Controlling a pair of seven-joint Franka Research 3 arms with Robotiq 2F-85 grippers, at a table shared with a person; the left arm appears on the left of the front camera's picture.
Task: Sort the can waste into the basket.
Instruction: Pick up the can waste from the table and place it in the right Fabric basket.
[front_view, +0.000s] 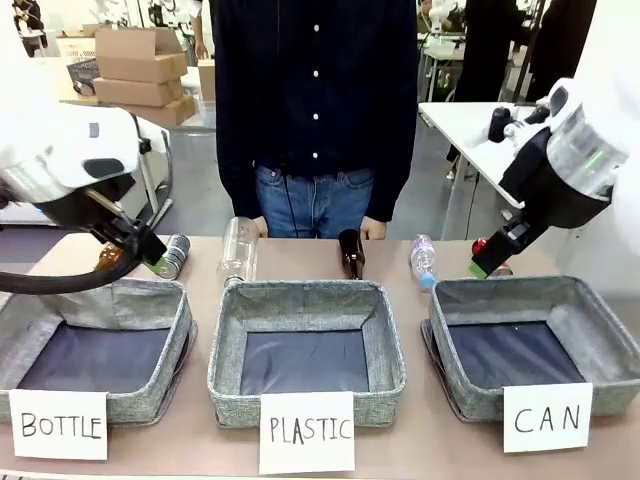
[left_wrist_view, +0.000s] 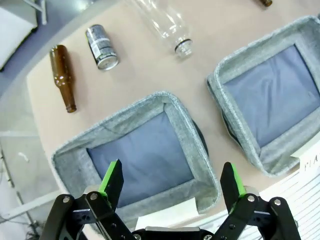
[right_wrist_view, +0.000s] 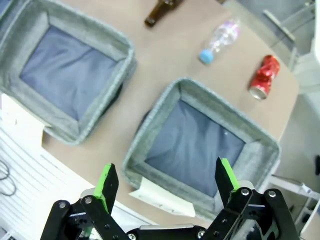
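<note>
Sorting has not begun, and the risks run from the layout down to the cans themselves. On the table (front_view: 190, 450), three look-alike baskets sit in a row. The CAN basket (front_view: 470, 400) is at the robot's right end, with the PLASTIC basket (front_view: 232, 395) and the BOTTLE basket (front_view: 145, 400) beside it, so a release timed badly could drop a can into the wrong one.

Both the left gripper (left_wrist_view: 172, 167) and the right gripper (right_wrist_view: 166, 167) hang above the baskets with jaws spread wide and nothing between them. If the left arm carries its can across the middle, it may meet the right arm.

Behind the baskets, the large clear bottle (left_wrist_view: 165, 22) and the brown bottle (left_wrist_view: 62, 77) lie on their sides and would probably roll if nudged.

The dark can (left_wrist_view: 101, 47) lies between those two, well apart from its basket, so a slightly offset descent could close on glass instead. The red can (right_wrist_view: 264, 76) lies behind the CAN basket, near the table's corner. It is dented and shiny, so it may slip from the pads or be pushed off the edge.
</note>
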